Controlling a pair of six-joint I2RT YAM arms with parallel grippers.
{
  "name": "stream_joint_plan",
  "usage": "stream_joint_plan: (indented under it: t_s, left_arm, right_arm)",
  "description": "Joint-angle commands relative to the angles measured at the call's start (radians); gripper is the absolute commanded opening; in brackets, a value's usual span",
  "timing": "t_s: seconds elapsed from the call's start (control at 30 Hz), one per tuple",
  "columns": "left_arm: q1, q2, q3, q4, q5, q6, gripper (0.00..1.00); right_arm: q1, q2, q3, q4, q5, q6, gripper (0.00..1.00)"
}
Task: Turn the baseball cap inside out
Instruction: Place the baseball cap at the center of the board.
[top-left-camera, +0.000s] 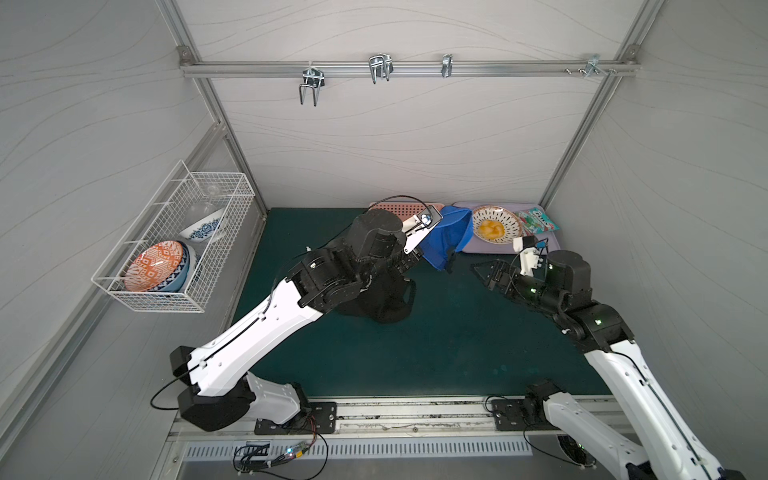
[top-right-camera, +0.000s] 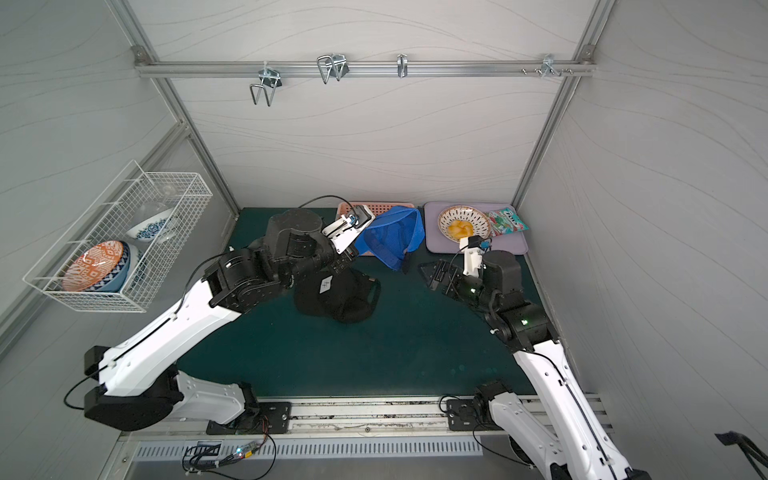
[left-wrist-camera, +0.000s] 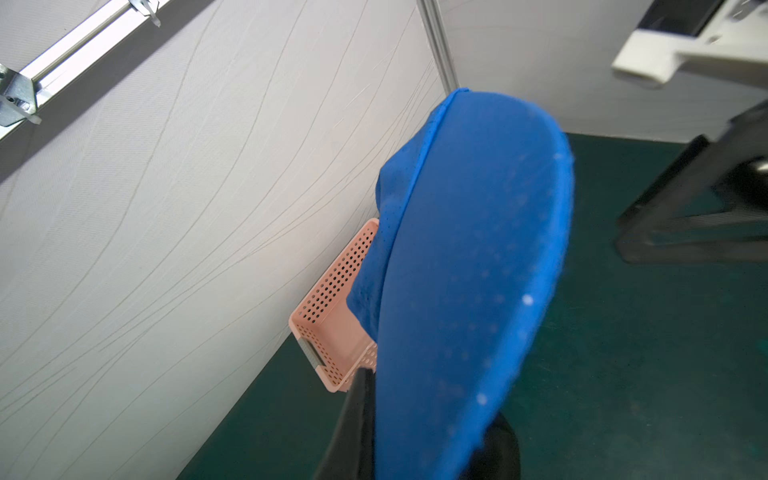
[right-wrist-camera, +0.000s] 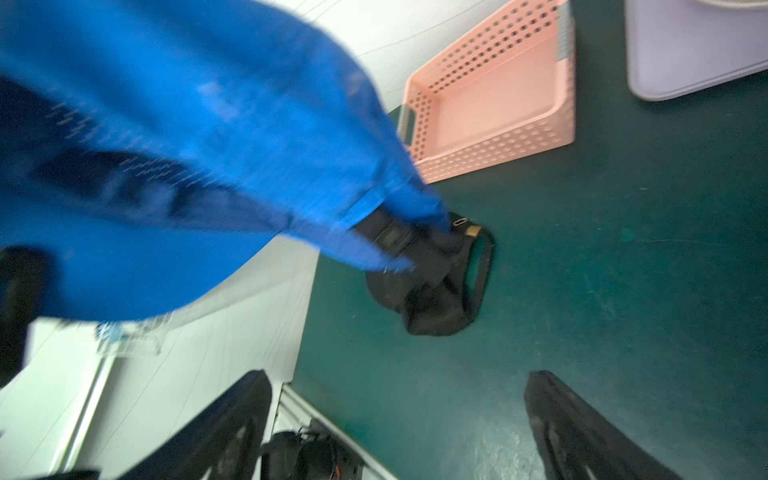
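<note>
- baseball cap (top-left-camera: 451, 232), the blue one, hangs in the air over the back of the tabletop (top-left-camera: 436, 353), just in front of the pink basket (right-wrist-camera: 490, 104); none of it rests on the green surface.
- your left jaws are clamped shut on its brim (left-wrist-camera: 478, 291), which fills the left wrist view. gripping the stiff part, i judge, leaves the soft crown free to be worked.
- the crown sags down and toward your right side. in a top view its mouth (top-right-camera: 390, 237) faces up and shows mesh inside, so the turning looks unfinished to me. the fabric is too blurred in the right wrist view for you to be sure.
- your right jaws stand wide apart with nothing between them. the cap's low end (top-left-camera: 436, 259) is near them but not touching, a little up and ahead of the tips.
- that puts you in reach of the hanging crown, but the next grip needs a fresh approach.
- a second cap, the black cap (top-right-camera: 336, 295), lies on the tabletop under your left arm (top-right-camera: 166, 336), clear of both sets of jaws; mind you don't snag it.
</note>
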Motion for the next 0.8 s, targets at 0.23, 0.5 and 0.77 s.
stream_joint_plan:
  t_s: [0.23,0.5,0.77]
  left_arm:
    - [-0.045,0.111,0.002,0.046,-0.159,0.277,0.0]
    - [-0.059,0.183,-0.165,0.338,-0.019,0.435,0.0]
    - [-0.059,0.409,-0.218,0.916,-0.08,0.711,0.0]
  right_arm:
    - [-0.133,-0.022,0.045,-0.35,0.275,-0.145,0.99]
    - [-0.269,-0.065,0.034,-0.41,0.415,-0.192,0.99]
    - [-0.426,-0.075,0.046,-0.422,0.349,-0.221,0.99]
